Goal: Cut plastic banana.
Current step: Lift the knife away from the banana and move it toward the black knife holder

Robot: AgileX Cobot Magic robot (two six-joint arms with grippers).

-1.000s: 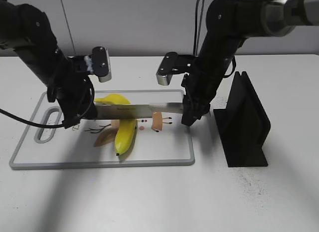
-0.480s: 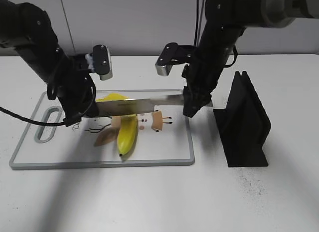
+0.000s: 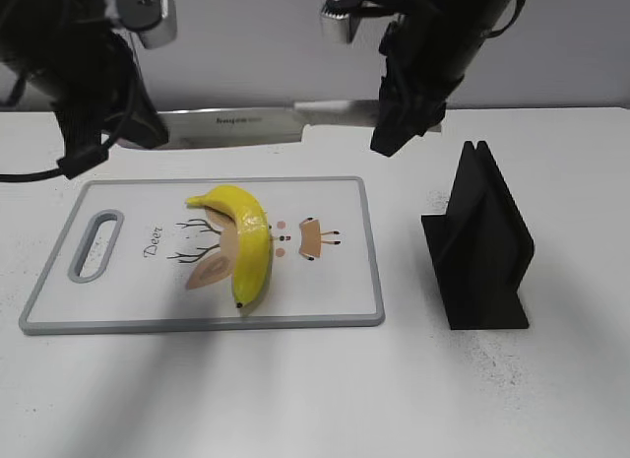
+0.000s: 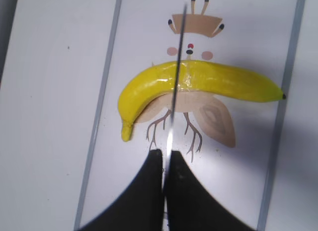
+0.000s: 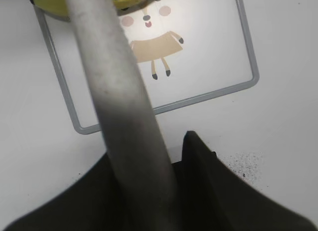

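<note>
A yellow plastic banana [image 3: 241, 241] lies on the white cutting board [image 3: 345, 291], its two ends still together. Both grippers hold a long knife [image 3: 246, 125] level, high above the board's far edge. My left gripper [image 3: 133, 133] is shut on the blade's tip end. In the left wrist view its fingers [image 4: 151, 191] pinch the thin blade [image 4: 175, 107], which runs across the banana [image 4: 218, 84] far below. My right gripper [image 3: 394, 133] holds the knife's grey handle [image 5: 119, 92]; its fingers [image 5: 203, 166] show dark around it.
A black knife stand [image 3: 482, 241] stands on the table right of the board. The board has a handle slot [image 3: 95, 246] at its left end and a printed deer picture [image 3: 310, 236]. White table lies all round.
The knife lay across the banana on the board; both arms have lifted it straight up, well above the board. The banana stays on the board.
</note>
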